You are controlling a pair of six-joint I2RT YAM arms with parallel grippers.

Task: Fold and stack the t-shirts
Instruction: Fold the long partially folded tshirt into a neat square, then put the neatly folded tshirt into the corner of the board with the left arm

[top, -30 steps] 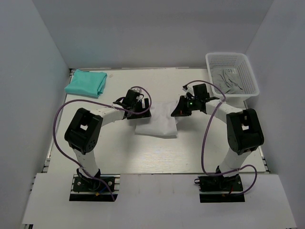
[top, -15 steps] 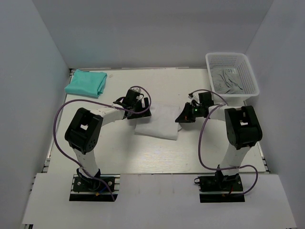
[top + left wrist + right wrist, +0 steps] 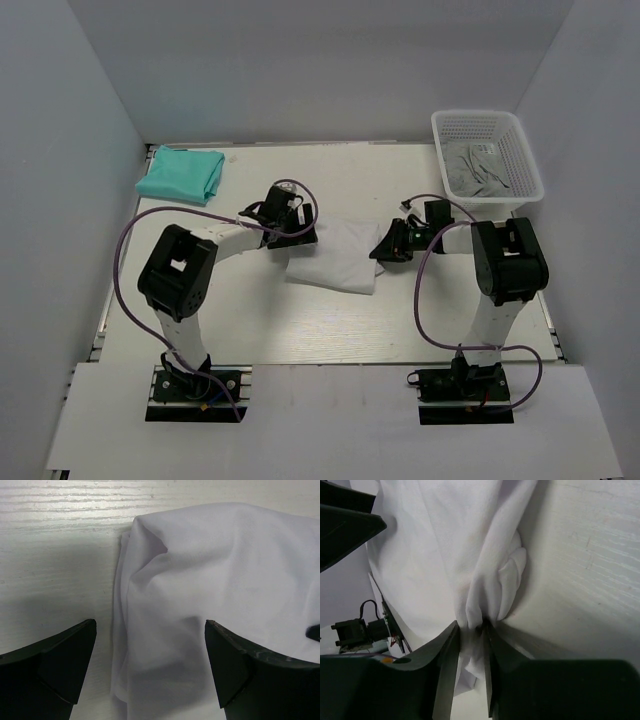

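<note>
A white t-shirt (image 3: 335,256) lies partly folded in the middle of the table. My left gripper (image 3: 296,232) is open at the shirt's left edge, its two fingers astride the cloth (image 3: 200,580). My right gripper (image 3: 385,243) is slightly open around a bunched fold at the shirt's right edge (image 3: 485,600). A teal t-shirt (image 3: 180,173) lies folded at the far left of the table.
A white mesh basket (image 3: 487,158) holding grey cloth stands at the back right. Grey walls close in the table on three sides.
My right gripper has moved nearer and lower, pulling the shirt's right edge slightly outward. The white shirt has shifted slightly. The left gripper has barely moved.
</note>
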